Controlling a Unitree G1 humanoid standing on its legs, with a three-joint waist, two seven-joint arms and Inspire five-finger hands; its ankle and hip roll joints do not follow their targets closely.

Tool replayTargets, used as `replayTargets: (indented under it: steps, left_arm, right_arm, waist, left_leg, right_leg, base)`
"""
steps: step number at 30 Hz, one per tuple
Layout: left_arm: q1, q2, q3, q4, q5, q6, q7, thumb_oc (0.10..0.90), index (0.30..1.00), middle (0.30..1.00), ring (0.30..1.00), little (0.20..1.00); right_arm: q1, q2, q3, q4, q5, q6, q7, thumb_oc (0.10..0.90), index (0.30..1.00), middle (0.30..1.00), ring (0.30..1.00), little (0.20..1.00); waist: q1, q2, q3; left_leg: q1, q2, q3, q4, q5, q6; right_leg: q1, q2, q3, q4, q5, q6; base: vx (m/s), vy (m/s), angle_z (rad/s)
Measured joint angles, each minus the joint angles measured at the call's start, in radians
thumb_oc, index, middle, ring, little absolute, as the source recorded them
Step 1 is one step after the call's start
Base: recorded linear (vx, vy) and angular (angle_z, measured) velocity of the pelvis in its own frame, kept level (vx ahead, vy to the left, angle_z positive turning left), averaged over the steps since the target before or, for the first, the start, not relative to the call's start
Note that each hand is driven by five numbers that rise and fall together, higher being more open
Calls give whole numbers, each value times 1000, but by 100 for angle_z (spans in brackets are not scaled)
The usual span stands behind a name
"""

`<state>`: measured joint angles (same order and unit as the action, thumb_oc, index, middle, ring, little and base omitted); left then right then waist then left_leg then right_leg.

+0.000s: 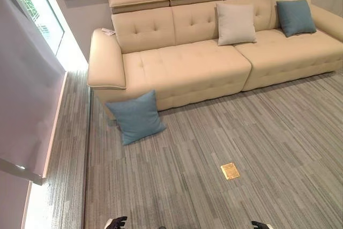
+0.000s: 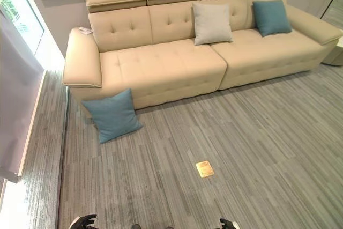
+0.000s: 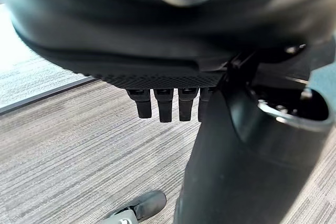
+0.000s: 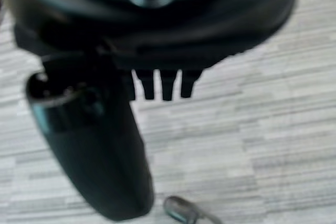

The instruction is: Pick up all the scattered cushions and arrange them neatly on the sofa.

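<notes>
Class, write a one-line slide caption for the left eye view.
Blue cushion leans on the floor against the beige sofa, where a grey cushion and another blue cushion already sit.

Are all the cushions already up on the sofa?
No: one square blue fabric cushion leans on the grey carpet floor against the beige tufted sofa.
</notes>
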<state>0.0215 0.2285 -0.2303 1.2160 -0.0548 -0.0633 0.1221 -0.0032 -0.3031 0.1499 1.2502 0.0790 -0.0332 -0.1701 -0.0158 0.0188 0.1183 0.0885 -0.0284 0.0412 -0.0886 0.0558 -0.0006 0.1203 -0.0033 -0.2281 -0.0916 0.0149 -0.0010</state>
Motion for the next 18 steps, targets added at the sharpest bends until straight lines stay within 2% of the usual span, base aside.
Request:
replayTargets:
  steps: [18]
  left_arm:
    - [-4, 0, -1, 1, 25, 3, 3, 800, 900, 900, 900, 900]
  right_arm:
    - [-10, 2, 21, 2, -21, 6, 14, 800, 900, 900, 900, 900]
  waist:
    - [5, -7, -9]
  left_leg:
    - [-3, 2, -41, -4, 0, 0]
  right_leg:
    - [18, 6, -26, 0, -1, -4]
  base:
    - [14, -29, 6]
